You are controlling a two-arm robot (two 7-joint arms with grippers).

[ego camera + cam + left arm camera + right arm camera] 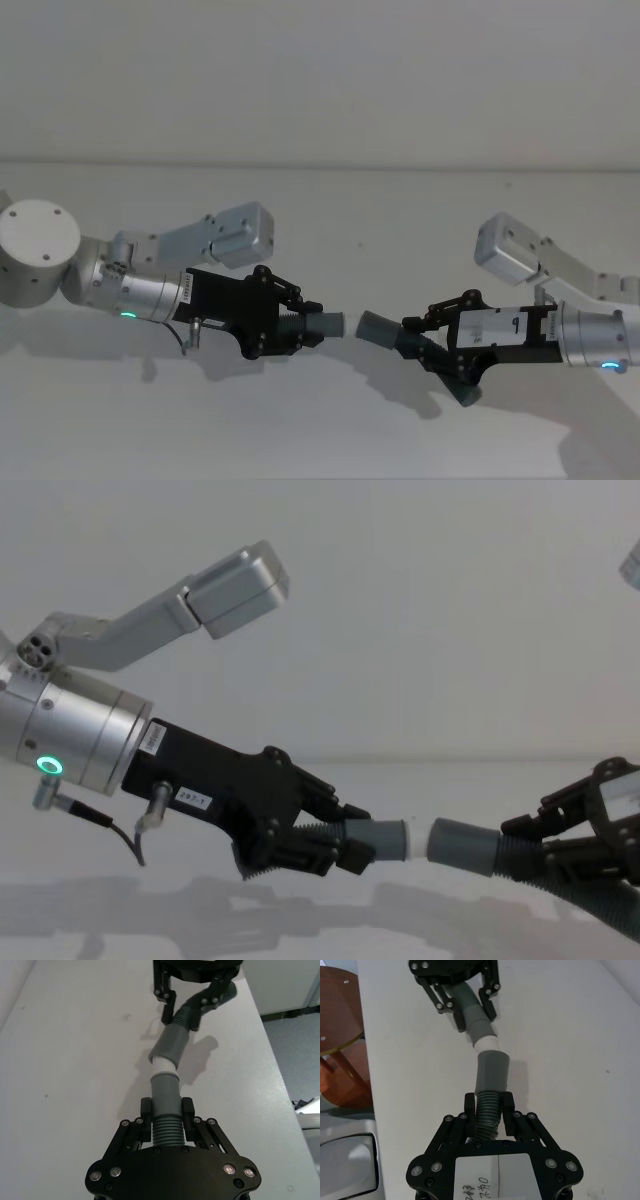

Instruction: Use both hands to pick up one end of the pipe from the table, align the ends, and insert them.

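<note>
- Your left gripper [290, 328] comes in from the left, above the white surface [330, 200], and is clamped on the ribbed part of the left hose piece [318, 325].
- In the left wrist view you can see its fingers [187, 1112] pressing either side of the corrugation, just behind the smooth cuff [164, 1091].
- That cuff ends in a narrower whitish tip [162, 1065], which points towards the other piece.
- Your right gripper [428, 335] reaches in from the right and is closed around the right hose piece [400, 338], again on the ribs just behind its cuff.
- The rest of the right piece curves down and away beneath that gripper.
- In the chest view both pieces are held clear of the surface, roughly level with each other, the whitish tip [398, 838] facing the open grey cuff [464, 847].
- In the chest view a small gap shows between tip and cuff, so the ends are near and close to in line but not joined; in the wrist views the tip looks to sit at the cuff's mouth, slightly angled.
</note>
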